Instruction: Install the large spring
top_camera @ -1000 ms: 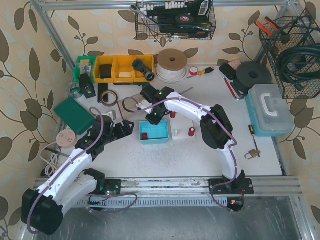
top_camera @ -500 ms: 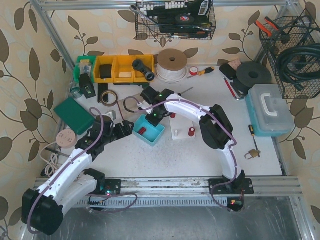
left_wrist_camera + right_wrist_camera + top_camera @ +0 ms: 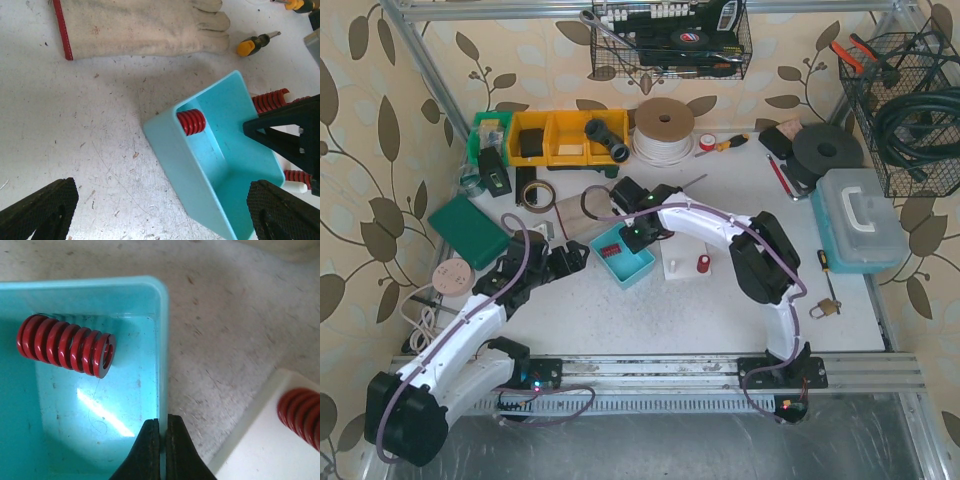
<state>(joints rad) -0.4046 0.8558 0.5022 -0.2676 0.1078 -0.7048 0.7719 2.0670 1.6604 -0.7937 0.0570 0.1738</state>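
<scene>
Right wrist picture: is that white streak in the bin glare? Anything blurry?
Right wrist view: yes, glare on the bin floor; the spring inside is sharp, the spring at the right edge softer. Left wrist view: the bin shadows the table.

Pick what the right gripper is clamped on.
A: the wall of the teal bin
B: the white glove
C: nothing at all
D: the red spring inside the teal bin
A: in the right wrist view the right gripper pinches the side wall of the teal bin, while the red spring lies loose inside it.
</scene>
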